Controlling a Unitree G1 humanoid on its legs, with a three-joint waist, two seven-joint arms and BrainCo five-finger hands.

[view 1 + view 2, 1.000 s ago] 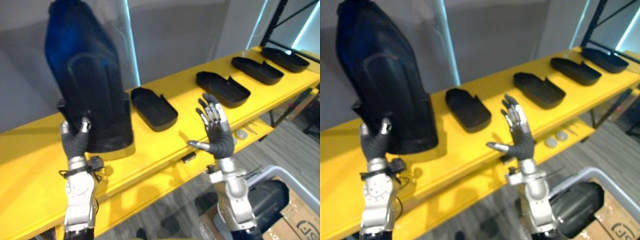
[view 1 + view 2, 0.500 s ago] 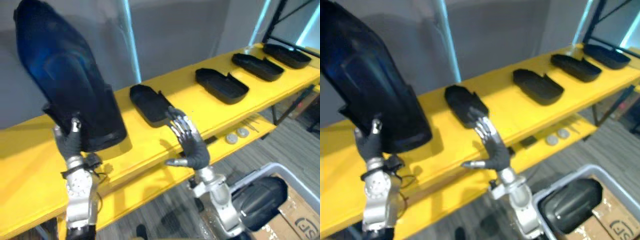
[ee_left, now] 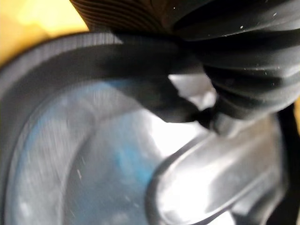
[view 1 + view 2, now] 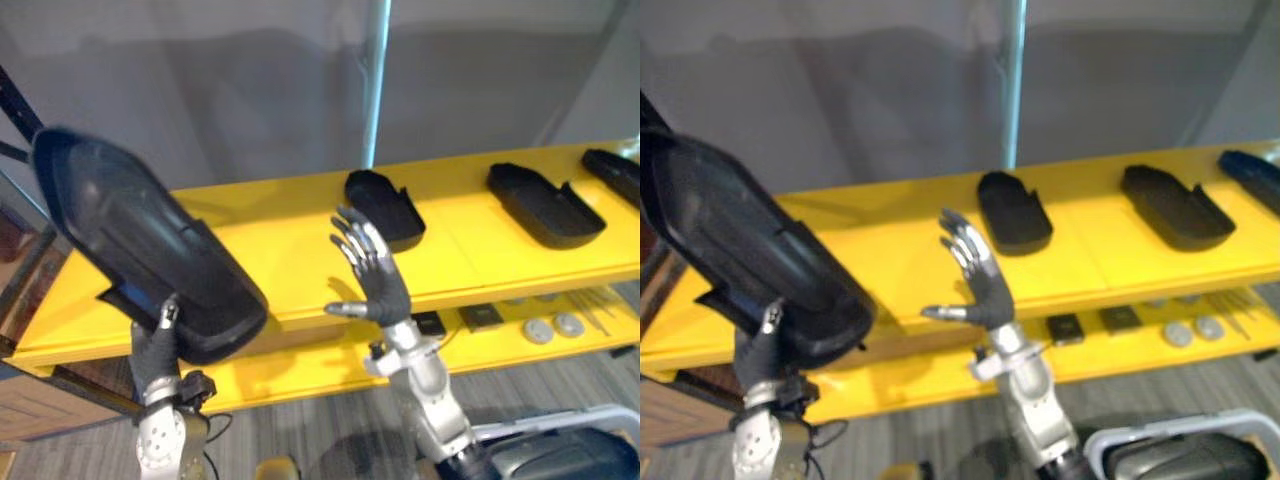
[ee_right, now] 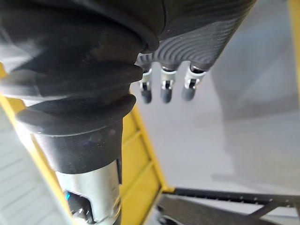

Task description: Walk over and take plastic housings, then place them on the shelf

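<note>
Grey wall behind a long yellow two-level shelf [image 4: 300, 225]. Four black shell-shaped plastic housings counted. Three lie hollow side up on the top level, well apart: first housing [image 4: 385, 208], second housing [image 4: 545, 203], third housing [image 4: 615, 175]. The held housing [image 4: 140, 255] is tilted before the shelf's left end, left hand [image 4: 155, 350] clenched on its lower edge. Right hand [image 4: 375, 285] is raised, fingers spread, empty. Lower level: two dark squares [image 4: 432, 323], two silver discs [image 4: 537, 331]. Right eye view adds a grey-rimmed bin [image 4: 1160, 431] holding a dark rounded piece [image 4: 1190, 465].

Four black housings [image 4: 150, 250] [image 4: 385, 208] [image 4: 545, 205] [image 4: 612, 172]: one gripped in the left fingers [image 4: 168, 313], three on the shelf [image 4: 300, 232] beyond the right fingers [image 4: 355, 240]. Two round discs [image 4: 537, 331] [image 4: 568, 322], two dark squares [image 4: 430, 323] [image 4: 480, 317] below.
</note>
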